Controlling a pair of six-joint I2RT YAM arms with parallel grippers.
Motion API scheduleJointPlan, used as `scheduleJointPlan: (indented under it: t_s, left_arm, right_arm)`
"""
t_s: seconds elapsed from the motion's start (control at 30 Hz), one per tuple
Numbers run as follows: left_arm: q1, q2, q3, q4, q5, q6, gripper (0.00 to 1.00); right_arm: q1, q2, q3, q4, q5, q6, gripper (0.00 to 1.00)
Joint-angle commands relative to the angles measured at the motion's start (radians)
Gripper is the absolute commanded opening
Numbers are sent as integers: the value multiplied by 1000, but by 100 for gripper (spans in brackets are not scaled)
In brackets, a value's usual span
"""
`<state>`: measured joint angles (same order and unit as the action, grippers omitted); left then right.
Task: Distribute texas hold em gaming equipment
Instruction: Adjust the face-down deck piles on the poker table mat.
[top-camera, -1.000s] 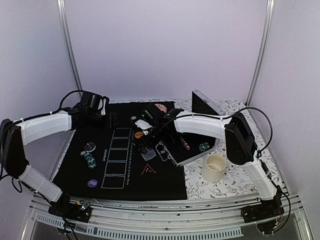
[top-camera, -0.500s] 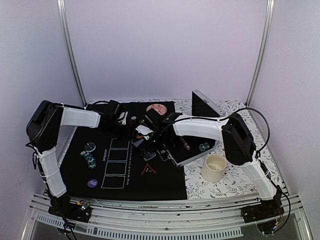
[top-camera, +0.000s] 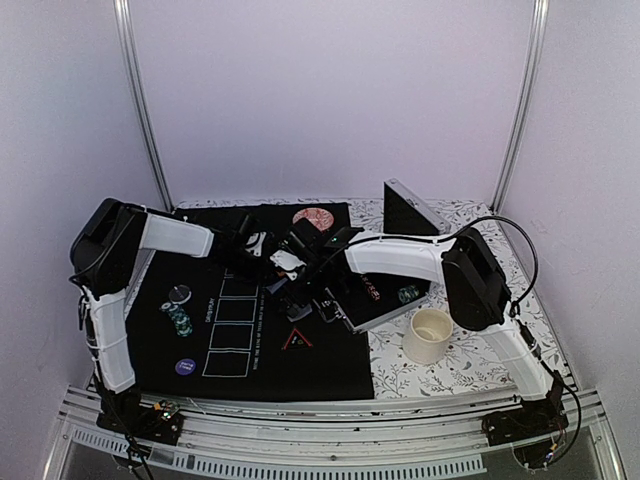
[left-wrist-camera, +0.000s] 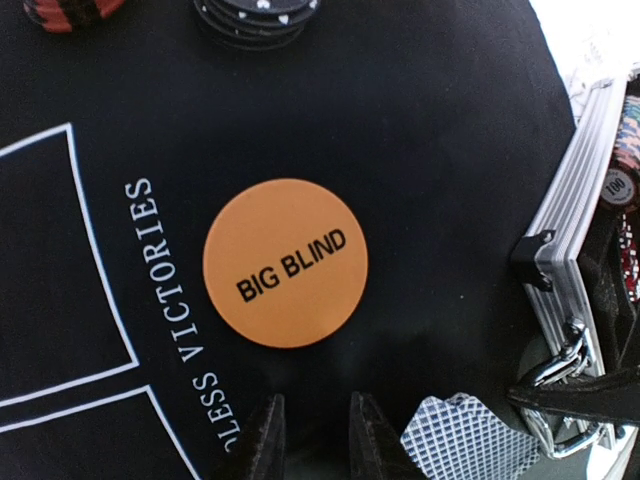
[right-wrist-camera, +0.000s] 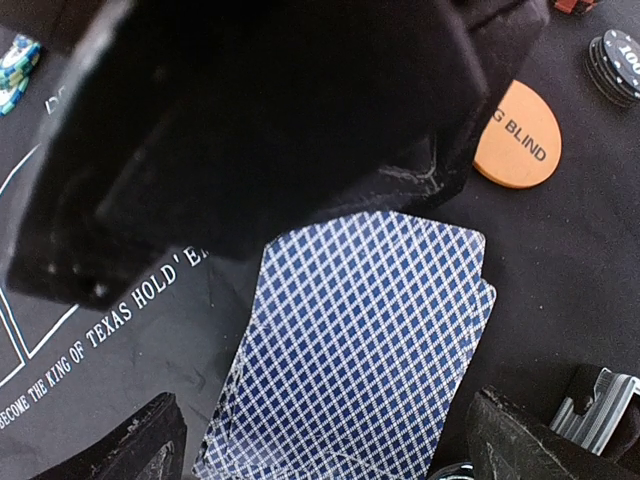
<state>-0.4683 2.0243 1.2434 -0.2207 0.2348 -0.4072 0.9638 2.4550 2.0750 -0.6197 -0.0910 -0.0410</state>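
black mat (top-camera: 330, 365) on flowered table (top-camera: 470, 375), pale walls (top-camera: 330, 100).
left gripper (left-wrist-camera: 315, 425) was nearly together, empty; right gripper (right-wrist-camera: 330, 440) stood wide over cards (right-wrist-camera: 370, 330).

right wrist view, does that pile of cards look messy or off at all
The playing cards aren't squared up: a lower card juts out past the top one along the right edge, so the stack looks slightly fanned. Nothing looks spilled or damaged.

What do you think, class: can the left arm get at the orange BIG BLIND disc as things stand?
Probably yes. The left pincer hangs just short of the orange disc, with only bare black mat between them; the playing cards lie off to one side.
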Motion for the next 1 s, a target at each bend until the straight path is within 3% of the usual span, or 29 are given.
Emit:
scheduleJointPlan:
  t_s: [0.0, 0.97]
  left_arm:
    - [-19, 4, -2, 32, 63, 4, 22]
    - [-60, -48, -68, 58, 116, 65, 24]
  right_arm:
    - [13, 31, 0, 20, -8, -1, 99]
    - [53, -54, -141, 56, 121, 90, 87]
